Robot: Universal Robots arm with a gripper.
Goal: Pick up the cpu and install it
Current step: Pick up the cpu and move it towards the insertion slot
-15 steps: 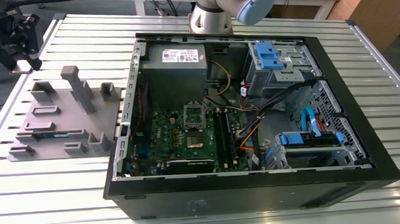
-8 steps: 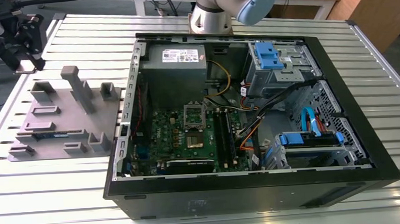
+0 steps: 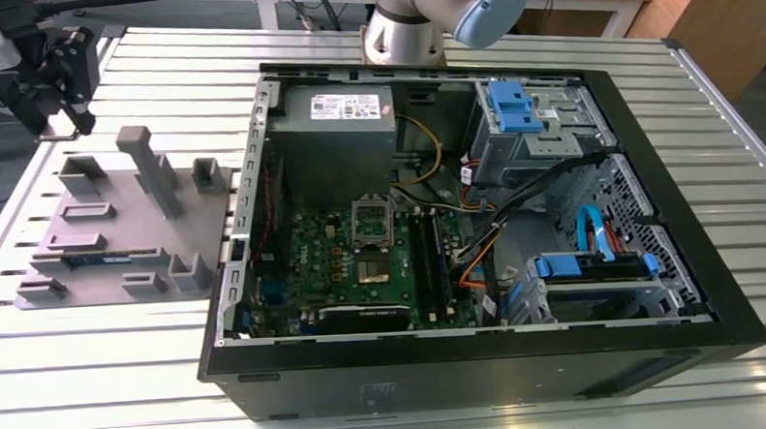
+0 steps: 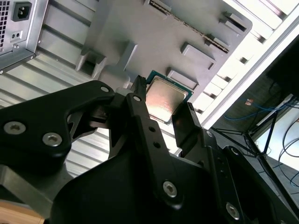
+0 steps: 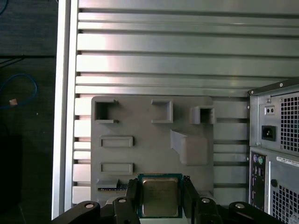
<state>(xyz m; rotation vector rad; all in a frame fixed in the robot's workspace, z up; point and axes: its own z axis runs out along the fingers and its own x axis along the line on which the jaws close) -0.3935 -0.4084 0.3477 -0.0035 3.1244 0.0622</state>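
Clamping the cpu (image 5: 160, 196) by two opposite edges, the gripper (image 3: 66, 127) is hovering outside the computer case (image 3: 493, 365), beyond its wall on the exterior view's left, well apart from the motherboard (image 3: 320, 256) inside.

One edge of the cpu (image 5: 160, 197) runs out of the first wrist view, and the fingers (image 5: 132, 198) cover both its sides. In the exterior view it's small but can be spotted in the gripper (image 3: 66, 122), a bright plate between the tips.
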